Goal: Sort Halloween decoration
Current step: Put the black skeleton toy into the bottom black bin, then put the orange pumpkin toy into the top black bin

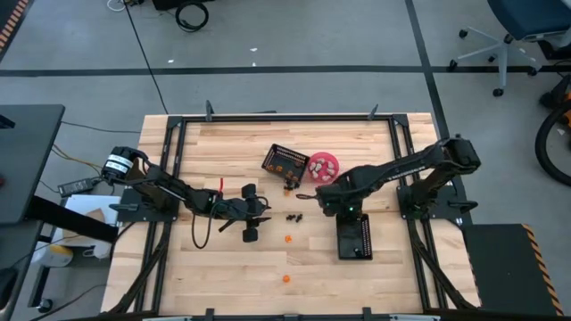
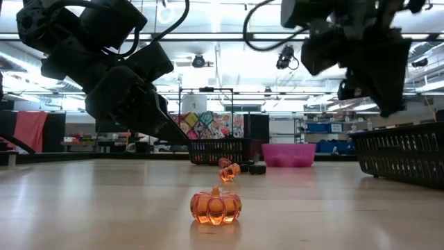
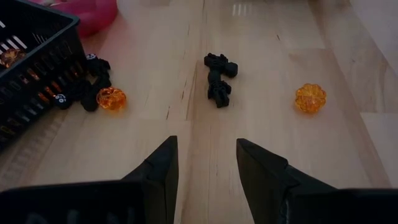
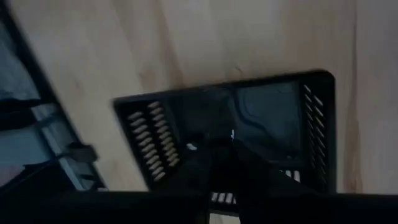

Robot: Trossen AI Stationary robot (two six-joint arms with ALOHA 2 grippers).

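Note:
The Halloween decoration lies scattered on the wooden table: a clump of black trinkets (image 3: 219, 78), one orange pumpkin (image 3: 310, 98) beside it, another orange one (image 3: 111, 98) with black pieces against the tilted mesh basket (image 3: 31, 68), and a pumpkin (image 2: 216, 206) near the front edge. My left gripper (image 3: 205, 168) stands open, low over the table, pointing at the black clump from a short way off. My right gripper (image 4: 225, 144) is slightly open and points down over the second black basket (image 1: 354, 236). I see nothing between its fingers.
The pink bowl (image 1: 323, 164) stands beside the tilted basket (image 1: 285, 160) at the table's far middle. Black frame rails (image 1: 174, 169) run along the table's left and right sides. Bare wood lies toward the near edge around the lone pumpkin (image 1: 285, 277).

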